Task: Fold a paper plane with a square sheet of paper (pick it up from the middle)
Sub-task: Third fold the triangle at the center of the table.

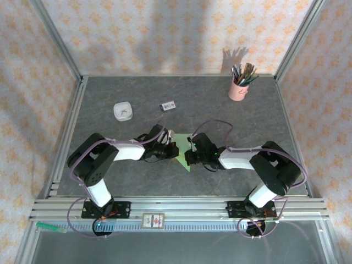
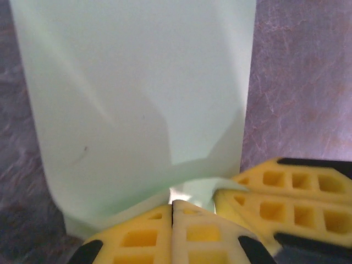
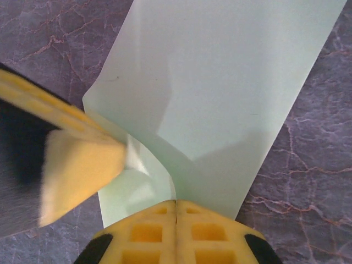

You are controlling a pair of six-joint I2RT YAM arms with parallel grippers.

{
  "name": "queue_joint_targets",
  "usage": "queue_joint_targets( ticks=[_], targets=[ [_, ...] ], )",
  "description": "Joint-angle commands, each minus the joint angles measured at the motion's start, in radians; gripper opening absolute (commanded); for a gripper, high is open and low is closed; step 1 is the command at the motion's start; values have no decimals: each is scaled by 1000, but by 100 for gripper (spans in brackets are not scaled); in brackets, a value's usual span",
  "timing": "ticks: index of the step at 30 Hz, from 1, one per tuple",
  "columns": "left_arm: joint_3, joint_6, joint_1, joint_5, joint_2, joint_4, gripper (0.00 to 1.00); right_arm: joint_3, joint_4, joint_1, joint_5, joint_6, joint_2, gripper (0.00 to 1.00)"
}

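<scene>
Right, look at the big grey table [image 1: 110,176]. Both arms are reaching in from the near edge, the left arm [image 1: 124,151] and the right arm [image 1: 242,158], and they meet nose to nose in the middle. Between them lies the square sheet of paper [image 1: 184,159], pale green, low on the table, with one corner poking out toward us. It's no dart yet. I can see soft bends and a small raised flap, but no sharp crease.

Closer in, the left gripper [image 2: 172,212] has its yellow fingers clamped flat together. The paper runs right into the seam between them, so I'd say it has the sheet nipped. The right gripper [image 3: 176,212] is the same, shut tight with a ridge of the sheet leading into its tips. The two are just beside each other on the same stretch of paper.

To my eye this is a fold being made low at the table, and it wants care. The right should stay put while the left moves the paper toward the near edge, because if one pulls sideways this thin paper will tear or buckle. Keep the pinch shallow so the fold line stays free.

Well apart at the back are the pink pencil cup [image 1: 237,89], the white dish [image 1: 122,111] and the little printed card [image 1: 168,105].
</scene>
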Motion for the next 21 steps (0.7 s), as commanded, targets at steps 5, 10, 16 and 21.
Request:
queue_joint_targets(
  ticks=[5,10,16,21],
  targets=[
    [-125,-159,-50,4,-99,162,6,-30,-114,-7,36,9,11,3],
    [-127,-211,-100,9,-93,223,6,-33,-115,-7,38,9,13,3],
    [-185,-282,-131,-22,-122,296,6,-29,-120,-8,33,18,12,3],
    [-265,-392,-169,-42,-138,433,5,-24,-121,-10,20,34,15,3]
  ],
)
